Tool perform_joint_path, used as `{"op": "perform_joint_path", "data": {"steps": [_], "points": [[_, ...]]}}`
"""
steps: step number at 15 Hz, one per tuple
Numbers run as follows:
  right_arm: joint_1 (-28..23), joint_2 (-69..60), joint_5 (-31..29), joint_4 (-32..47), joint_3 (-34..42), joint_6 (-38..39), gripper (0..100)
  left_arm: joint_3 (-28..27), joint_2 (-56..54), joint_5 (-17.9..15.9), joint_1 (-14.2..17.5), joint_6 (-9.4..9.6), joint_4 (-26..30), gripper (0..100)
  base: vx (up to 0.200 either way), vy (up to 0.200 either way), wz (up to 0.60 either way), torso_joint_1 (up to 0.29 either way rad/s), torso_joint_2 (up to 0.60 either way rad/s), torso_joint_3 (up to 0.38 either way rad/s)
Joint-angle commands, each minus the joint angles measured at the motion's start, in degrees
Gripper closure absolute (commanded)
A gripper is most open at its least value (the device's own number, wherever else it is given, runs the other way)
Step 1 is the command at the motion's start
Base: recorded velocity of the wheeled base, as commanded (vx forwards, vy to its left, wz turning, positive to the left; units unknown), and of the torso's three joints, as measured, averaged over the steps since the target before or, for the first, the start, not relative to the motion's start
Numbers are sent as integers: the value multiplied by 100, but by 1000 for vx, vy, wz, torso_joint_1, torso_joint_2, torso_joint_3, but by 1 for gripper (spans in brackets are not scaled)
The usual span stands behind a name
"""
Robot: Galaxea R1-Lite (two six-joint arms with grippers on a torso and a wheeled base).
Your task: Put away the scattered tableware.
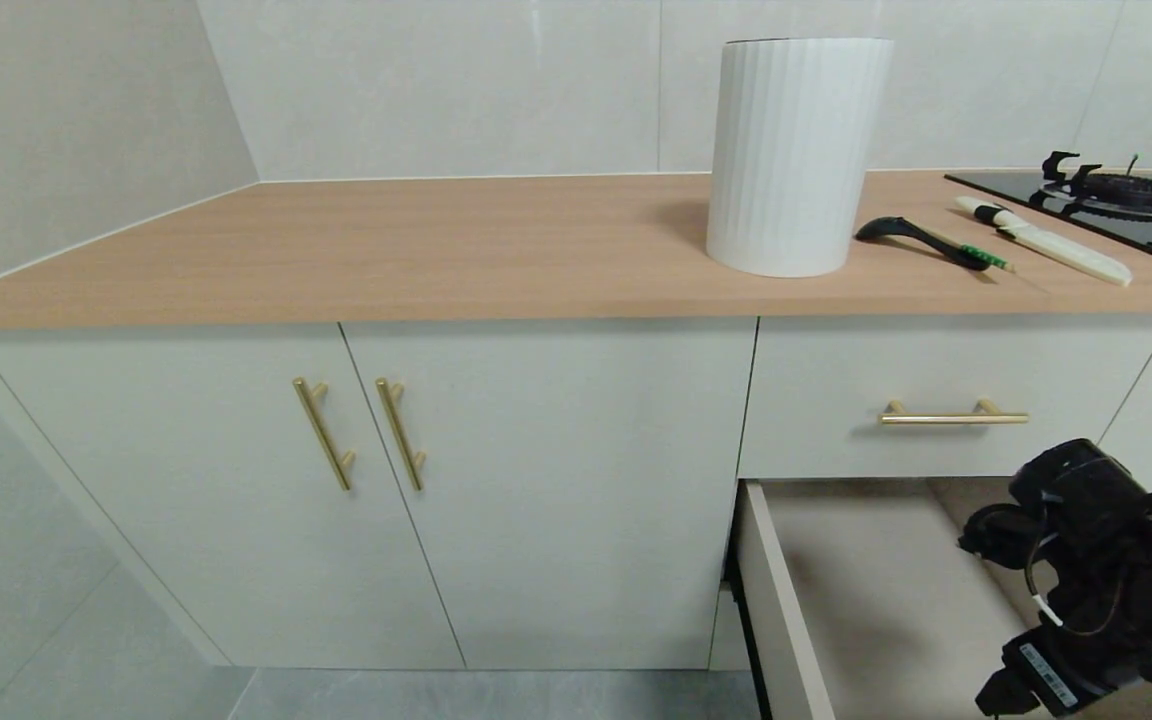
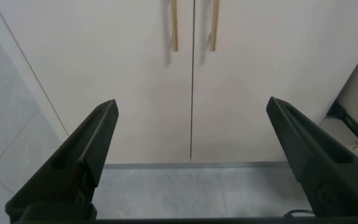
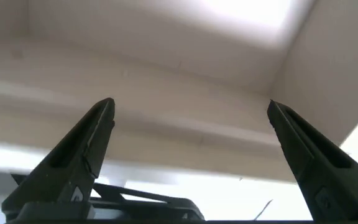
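Note:
On the wooden counter a black ladle with a green-tipped handle lies beside a white knife-like utensil. Both rest to the right of a tall white ribbed holder. Below the counter at the right, the lower drawer stands pulled out, its pale floor bare. My right arm hangs over that drawer. My right gripper is open with nothing between its fingers, facing a pale inner surface. My left gripper is open and holds nothing, low in front of the cabinet doors.
A black gas hob occupies the counter's far right. The upper drawer with a gold bar handle is closed. Two cabinet doors with gold handles are closed at the left. The grey floor lies below.

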Motion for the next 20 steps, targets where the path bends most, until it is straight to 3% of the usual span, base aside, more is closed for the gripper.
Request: {"op": "perform_joint_path", "data": {"steps": [1,7,13,20], "points": [[41,-39,-17,163,14,-32,0,2,9,0,0,0,-2,0,0,0,0,0,0,0],[384,-30,-289,1245,-12,-111,0,2,9,0,0,0,-2,0,0,0,0,0,0,0],[393,-276,-289,1236,-118,-93,0,2,9,0,0,0,-2,0,0,0,0,0,0,0],[393,-2174,-210,1209,-645,65,0,2,9,0,0,0,-2,0,0,0,0,0,0,0]]}}
